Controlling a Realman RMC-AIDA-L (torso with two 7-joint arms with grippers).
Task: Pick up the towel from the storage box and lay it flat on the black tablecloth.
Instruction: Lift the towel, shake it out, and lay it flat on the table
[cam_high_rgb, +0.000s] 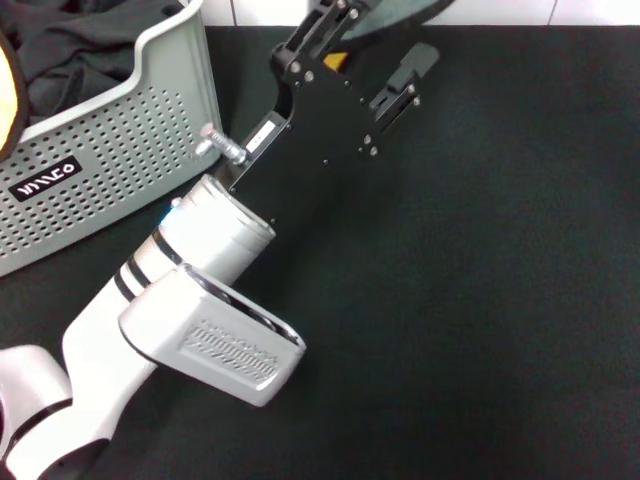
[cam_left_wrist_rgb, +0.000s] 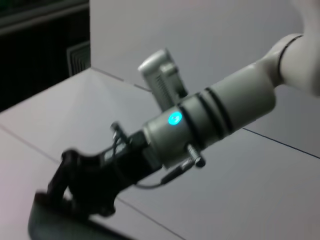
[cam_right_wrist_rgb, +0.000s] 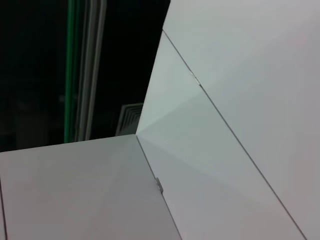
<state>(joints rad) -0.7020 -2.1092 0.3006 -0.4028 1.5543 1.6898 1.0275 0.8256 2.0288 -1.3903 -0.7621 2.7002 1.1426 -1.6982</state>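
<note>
The left arm reaches from the lower left of the head view up to the top centre, and the left hand is at the top edge of the frame, above the far part of the black tablecloth which covers the desk. It seems to be open. A grey sheet with a dark edge hangs out at the top of the frame, and a small yellow piece shows just below the hand.

The storage box stands in the upper left, and a dark cloth lies inside it. A yellow bit shows at the left edge, but what it is cannot be told.

In the left wrist view the right hand appears in the lower left, against pale walls. Its state cannot be told.

By judgement, the picking up is done, because the towel is out of the box and held in the air. What is left is to bring it down, spread it flat on the tablecloth and let it go.
</note>
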